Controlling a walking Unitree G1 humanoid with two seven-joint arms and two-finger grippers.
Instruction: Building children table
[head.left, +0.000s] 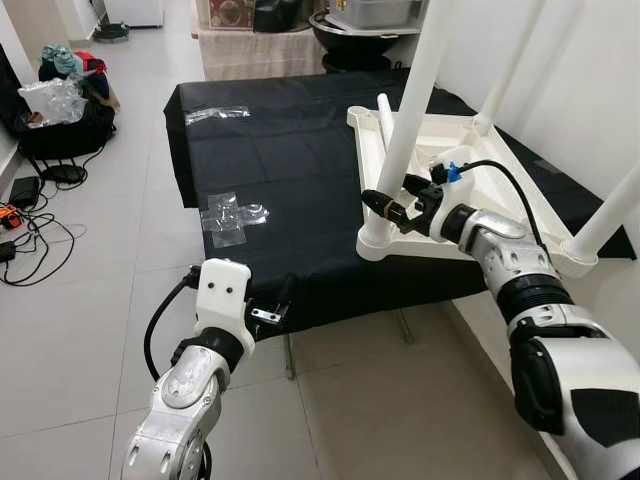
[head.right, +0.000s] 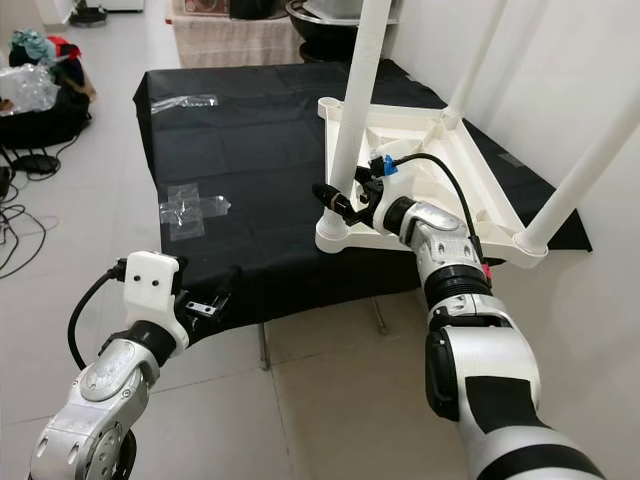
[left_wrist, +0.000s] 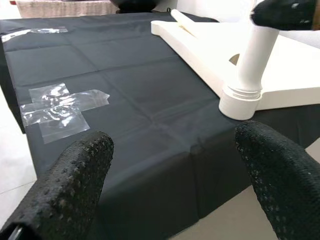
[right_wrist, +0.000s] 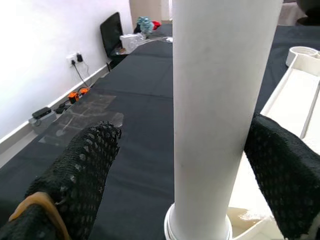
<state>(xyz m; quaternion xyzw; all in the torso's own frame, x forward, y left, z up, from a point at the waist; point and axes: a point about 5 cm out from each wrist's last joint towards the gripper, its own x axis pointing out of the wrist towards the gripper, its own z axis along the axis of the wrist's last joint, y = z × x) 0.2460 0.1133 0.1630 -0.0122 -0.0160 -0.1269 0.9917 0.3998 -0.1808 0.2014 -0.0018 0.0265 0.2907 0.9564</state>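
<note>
A white children's table lies upside down on a black-covered platform, with three legs standing up from it. Its near-left leg rises from a round socket at the corner. My right gripper is open low around this leg, one finger apart from it and the other finger close against it. A loose white leg lies inside the upturned top. My left gripper hovers at the platform's near edge, open and holding nothing, with its fingers spread wide.
Clear tape patches stick to the black cover, with another farther back. A white wall runs along the right. Bags and cables lie on the tiled floor at the left. A metal bracket is part of my left gripper.
</note>
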